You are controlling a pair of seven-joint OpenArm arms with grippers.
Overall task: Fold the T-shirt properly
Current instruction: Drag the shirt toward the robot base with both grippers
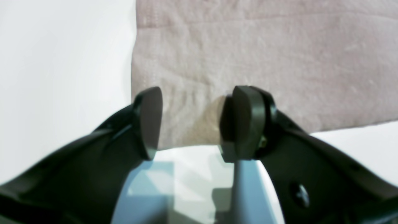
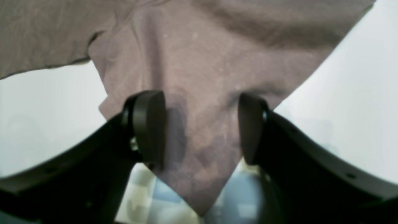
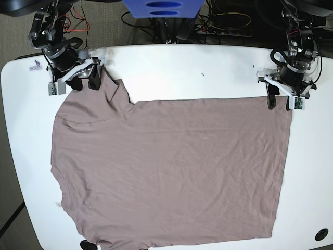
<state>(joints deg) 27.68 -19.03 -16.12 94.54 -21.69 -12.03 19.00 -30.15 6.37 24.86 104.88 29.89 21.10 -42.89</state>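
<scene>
The taupe T-shirt [image 3: 171, 166] lies spread flat over most of the white table [image 3: 171, 67]. In the base view my right gripper [image 3: 86, 82] is at the far left sleeve. The right wrist view shows that gripper [image 2: 200, 127] open, its pads on either side of the sleeve's pointed end [image 2: 202, 93], which hangs down between them. My left gripper [image 3: 280, 103] is at the shirt's far right corner. Seen from the left wrist, it [image 1: 196, 124] stands open astride the corner's edge [image 1: 186, 102], with nothing pinched.
A blue object [image 3: 161, 8] and cables sit beyond the table's far edge. A small dark disc [image 3: 322, 234] is set in the table's near right corner. A small label [image 3: 35, 65] lies near the far left corner.
</scene>
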